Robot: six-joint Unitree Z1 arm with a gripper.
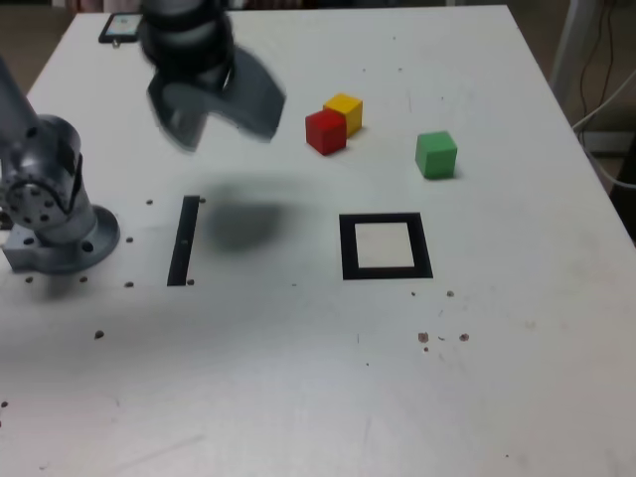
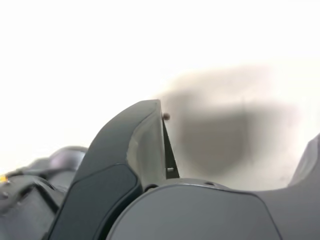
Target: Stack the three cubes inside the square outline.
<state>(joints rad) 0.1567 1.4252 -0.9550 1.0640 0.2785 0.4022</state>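
Observation:
In the exterior view a red cube (image 1: 325, 131) and a yellow cube (image 1: 344, 112) sit touching at the back of the table. A green cube (image 1: 435, 154) stands apart to their right. The square outline (image 1: 385, 245), black with a pale centre, lies nearer the front and has nothing in it. My gripper (image 1: 227, 121) hangs blurred above the table, left of the red cube, open and with nothing between its jaws. Its shadow falls on the table below. The wrist view shows both grey fingers (image 2: 137, 145), the shadow and bright table; no cube appears there.
A thin black strip (image 1: 184, 240) lies left of the outline. The arm's grey base (image 1: 50, 214) stands at the exterior view's left edge. A dark phone-like object (image 1: 119, 27) lies at the back left corner. Small dark specks dot the white table (image 1: 298, 378).

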